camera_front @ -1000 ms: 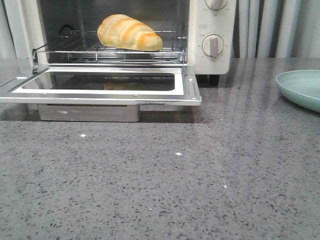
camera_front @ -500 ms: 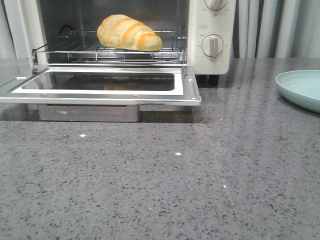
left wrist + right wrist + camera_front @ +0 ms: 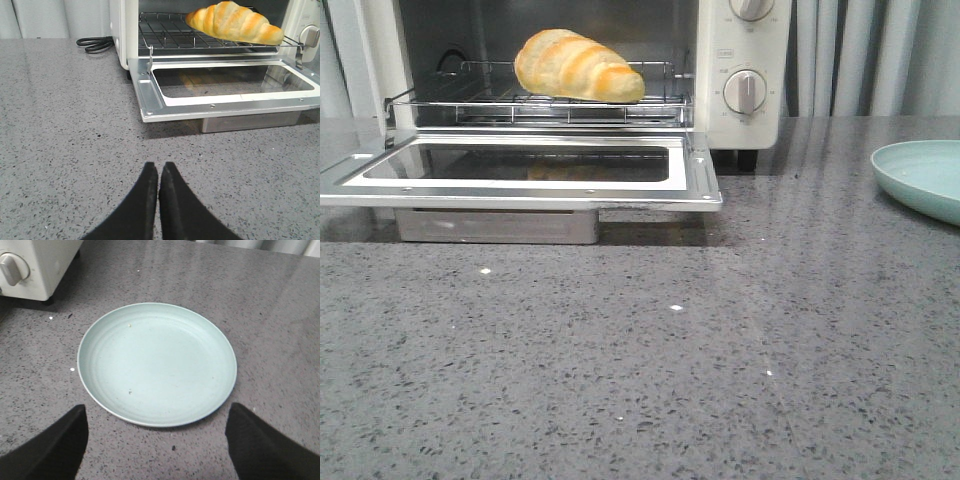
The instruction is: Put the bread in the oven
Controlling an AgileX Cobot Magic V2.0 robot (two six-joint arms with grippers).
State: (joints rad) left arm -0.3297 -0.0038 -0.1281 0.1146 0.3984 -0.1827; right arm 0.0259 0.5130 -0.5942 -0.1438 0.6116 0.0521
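Note:
The bread (image 3: 578,64), a golden-brown striped roll, lies on the wire rack (image 3: 470,100) inside the cream-white oven (image 3: 740,120), whose glass door (image 3: 520,165) hangs open and flat. The bread (image 3: 234,22) and the open door (image 3: 225,82) also show in the left wrist view. My left gripper (image 3: 158,167) is shut and empty, low over the counter in front of the door's left corner. My right gripper (image 3: 157,415) is open and empty, just short of a pale green plate (image 3: 157,361). Neither gripper shows in the front view.
The plate (image 3: 923,176) lies on the grey speckled counter (image 3: 670,350) at the right. A black power cord (image 3: 95,44) lies coiled beside the oven's left side. A metal crumb tray (image 3: 498,225) sits under the open door. Curtains hang behind.

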